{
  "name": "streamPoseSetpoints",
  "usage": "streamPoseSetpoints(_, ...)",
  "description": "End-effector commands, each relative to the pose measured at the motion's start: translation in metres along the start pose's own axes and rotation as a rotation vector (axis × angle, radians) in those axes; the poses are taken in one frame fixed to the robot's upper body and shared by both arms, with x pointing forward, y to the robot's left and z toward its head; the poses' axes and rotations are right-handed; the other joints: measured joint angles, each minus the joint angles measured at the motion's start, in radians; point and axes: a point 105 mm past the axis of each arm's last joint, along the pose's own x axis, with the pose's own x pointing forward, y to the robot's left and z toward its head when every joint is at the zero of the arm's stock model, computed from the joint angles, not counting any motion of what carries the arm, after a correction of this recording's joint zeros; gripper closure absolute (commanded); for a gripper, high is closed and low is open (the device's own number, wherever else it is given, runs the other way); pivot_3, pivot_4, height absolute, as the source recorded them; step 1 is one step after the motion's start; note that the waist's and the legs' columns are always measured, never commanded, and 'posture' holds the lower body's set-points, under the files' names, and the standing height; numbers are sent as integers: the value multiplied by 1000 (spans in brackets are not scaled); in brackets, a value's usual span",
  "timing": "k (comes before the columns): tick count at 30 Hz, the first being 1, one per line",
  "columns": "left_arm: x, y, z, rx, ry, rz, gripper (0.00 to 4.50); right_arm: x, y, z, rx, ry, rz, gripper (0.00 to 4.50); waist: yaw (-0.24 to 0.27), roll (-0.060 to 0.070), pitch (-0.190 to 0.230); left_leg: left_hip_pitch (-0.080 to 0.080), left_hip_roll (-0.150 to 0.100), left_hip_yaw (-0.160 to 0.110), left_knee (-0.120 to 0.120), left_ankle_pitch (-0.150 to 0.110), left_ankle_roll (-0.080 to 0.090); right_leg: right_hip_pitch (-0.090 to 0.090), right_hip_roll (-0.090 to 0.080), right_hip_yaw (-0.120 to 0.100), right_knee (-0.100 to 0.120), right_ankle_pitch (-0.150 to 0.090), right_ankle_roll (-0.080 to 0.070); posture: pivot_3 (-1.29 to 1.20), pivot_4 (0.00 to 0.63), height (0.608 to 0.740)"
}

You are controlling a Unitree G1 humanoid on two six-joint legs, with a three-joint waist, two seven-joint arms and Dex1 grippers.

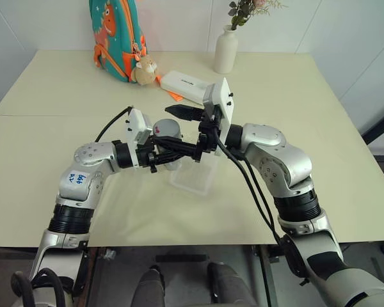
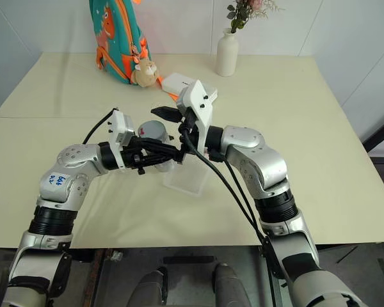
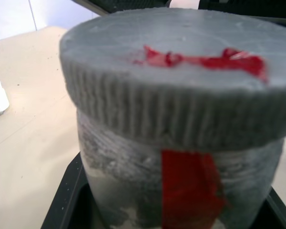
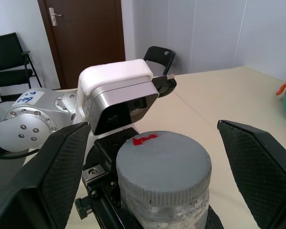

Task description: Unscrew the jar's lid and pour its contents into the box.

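My left gripper (image 1: pixel 169 153) is shut on the body of the jar (image 3: pixel 181 186), a grey cylinder with a red mark, and holds it upright above the table. The ribbed grey lid (image 4: pixel 163 157) sits on top of the jar and bears a red smear. My right gripper (image 4: pixel 162 167) reaches in from the right and stands open, with one finger (image 4: pixel 62 176) on each side of the lid and apart from it. Just right of the jar and below it, the clear box (image 1: pixel 195 176) lies on the table. The contents are hidden inside the jar.
A white oblong case (image 1: pixel 185 85) lies behind the arms. A white vase (image 1: pixel 225 50) with flowers stands at the back. A teal backpack (image 1: pixel 118 35) with a plush toy (image 1: pixel 144 69) stands at the back left. The table (image 1: pixel 320 121) has bare surface to both sides.
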Motion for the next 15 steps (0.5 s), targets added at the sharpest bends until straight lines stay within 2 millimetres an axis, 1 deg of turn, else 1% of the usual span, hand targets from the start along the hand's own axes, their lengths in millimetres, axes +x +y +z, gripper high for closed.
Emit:
streamPoseSetpoints(1, 3, 0, 12, 49, -31, -8, 2499, 4, 4, 6, -39, -14, 22, 0, 0, 0, 0, 0, 0, 0, 0, 0, 0, 0, 0, 0, 0, 0, 0, 0, 150, 740)
streamPoseSetpoints(8, 4, -1, 14, 52, -35, -13, 2499, 4, 3, 3, -40, 2, 24, 0, 0, 0, 0, 0, 0, 0, 0, 0, 0, 0, 0, 0, 0, 0, 0, 0, 150, 740)
streamPoseSetpoints(11, 3, -1, 14, 53, -33, -10, 2499, 4, 2, 4, -36, -9, 20, 623, 0, 0, 0, 0, 0, 0, 0, 0, 0, 0, 0, 0, 0, 0, 0, 0, 150, 740)
streamPoseSetpoints(15, 2, -1, 13, 51, -30, -5, 2499, 5, 3, 7, -37, -26, 21, 1926, 0, 0, 0, 0, 0, 0, 0, 0, 0, 0, 0, 0, 0, 0, 0, 0, 150, 740)
